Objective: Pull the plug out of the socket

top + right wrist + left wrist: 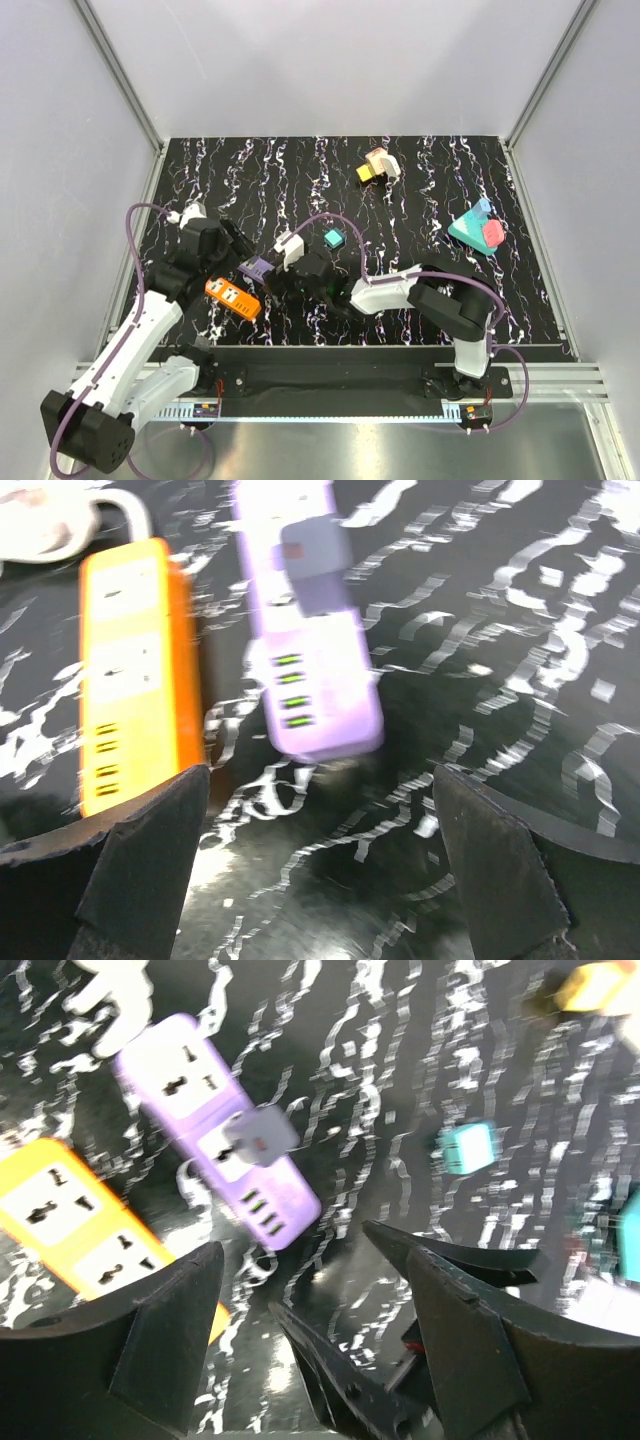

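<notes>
Black right gripper low beside socket

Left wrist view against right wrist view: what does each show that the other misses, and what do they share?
Only the left wrist view shows the small teal cube and a yellow block at its top right edge. Only the right wrist view shows the row of small ports on the orange plastic power strip. Both show the purple plastic power strip with the lilac square plug seated in it, the orange strip beside it, and the black white-veined tabletop.
</notes>
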